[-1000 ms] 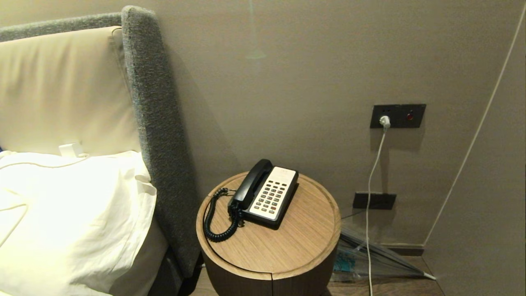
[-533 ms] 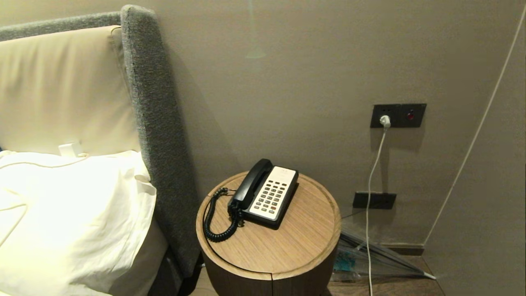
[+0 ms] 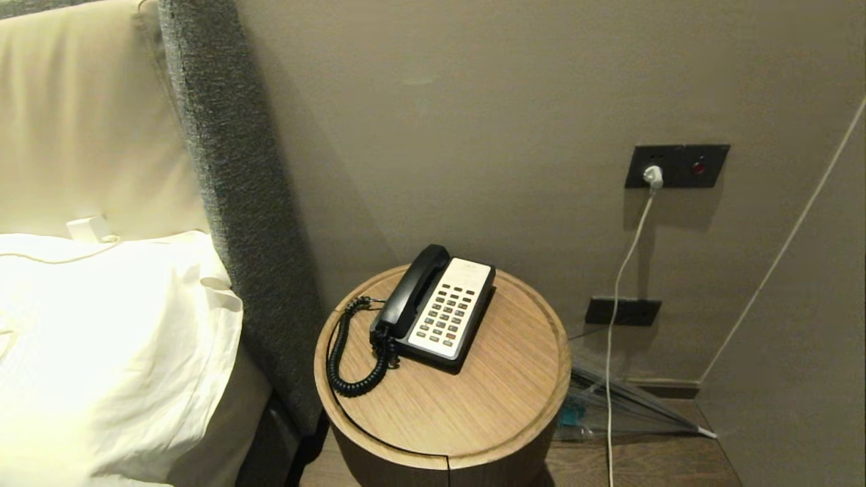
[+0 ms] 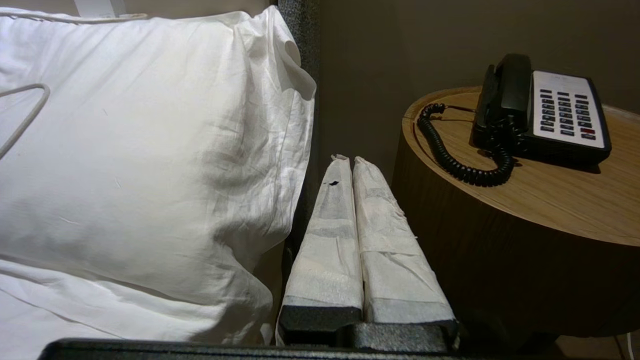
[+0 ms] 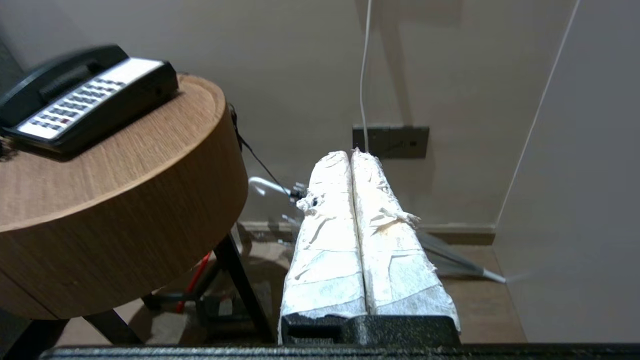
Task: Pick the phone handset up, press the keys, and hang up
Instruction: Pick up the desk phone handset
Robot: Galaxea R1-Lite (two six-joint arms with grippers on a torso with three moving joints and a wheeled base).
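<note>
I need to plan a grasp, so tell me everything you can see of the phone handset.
The phone handset is a long, black, curved receiver of what looks like plastic, with blocky ends. It lies in its cradle along the left side of the phone base, beside the white keypad, on the round wooden table. A black coiled cord hangs from its nearer end and loops over the tabletop. Nothing else touches it.

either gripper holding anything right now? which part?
Nothing held. Left gripper and right gripper are both shut on nothing, clear of the table; the handset sits on its base.
</note>
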